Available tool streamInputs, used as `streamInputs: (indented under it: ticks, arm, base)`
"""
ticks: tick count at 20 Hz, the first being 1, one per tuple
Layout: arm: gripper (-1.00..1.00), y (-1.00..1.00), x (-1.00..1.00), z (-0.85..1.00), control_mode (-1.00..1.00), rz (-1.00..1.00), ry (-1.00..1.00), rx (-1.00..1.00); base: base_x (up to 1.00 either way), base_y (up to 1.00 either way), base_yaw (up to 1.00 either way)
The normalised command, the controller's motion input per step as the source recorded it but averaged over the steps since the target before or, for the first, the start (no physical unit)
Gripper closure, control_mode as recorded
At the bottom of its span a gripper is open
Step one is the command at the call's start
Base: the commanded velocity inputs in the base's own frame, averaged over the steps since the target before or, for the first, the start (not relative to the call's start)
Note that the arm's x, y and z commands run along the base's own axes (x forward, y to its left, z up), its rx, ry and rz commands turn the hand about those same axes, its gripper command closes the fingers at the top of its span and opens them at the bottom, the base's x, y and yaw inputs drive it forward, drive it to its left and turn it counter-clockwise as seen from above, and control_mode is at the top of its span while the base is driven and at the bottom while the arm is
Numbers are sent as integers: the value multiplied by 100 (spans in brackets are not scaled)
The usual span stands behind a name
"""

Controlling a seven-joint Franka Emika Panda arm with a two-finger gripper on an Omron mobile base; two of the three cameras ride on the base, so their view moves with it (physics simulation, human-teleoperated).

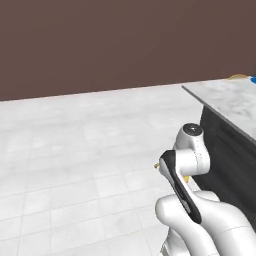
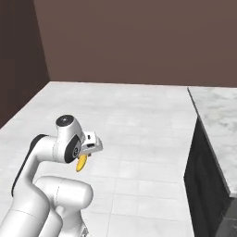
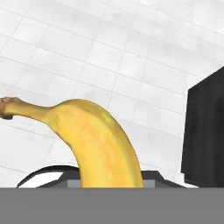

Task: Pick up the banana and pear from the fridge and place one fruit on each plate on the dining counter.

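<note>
The banana's [image 3: 103, 140] lower end is running out of the hand view's bottom edge, only a sliver of it is peeking from behind the arm [image 2: 69, 141] in the left base view, and the blue plate [image 1: 253, 79] on the desk [image 1: 230, 102] is being cropped by the left base view's right edge.

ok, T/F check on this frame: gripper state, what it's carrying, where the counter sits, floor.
1. The gripper is shut on the banana. True.
2. The fruit in the gripper is a green pear. False: it is a yellow banana with a brown stem tip.
3. The dining counter lies to the arm's right in both base views. True.
4. The banana already rests on the counter top. False: it hangs over the tiled floor, clear of the counter.
5. The floor is dark wood. False: it is pale tile.
</note>
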Motion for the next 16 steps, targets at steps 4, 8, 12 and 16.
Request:
streamInputs:
  ticks: [4, 8, 12, 16]
  arm:
    - [100, 0, 0, 0, 100, 0, 0, 0]
    - [100, 0, 0, 0, 100, 0, 0, 0]
    - [100, 0, 0, 0, 100, 0, 0, 0]
    - [100, 0, 0, 0, 100, 0, 0, 0]
  base:
    - [100, 74, -34]
    - [100, 60, -37]
    - [100, 56, -48]
    - [100, 51, -52]
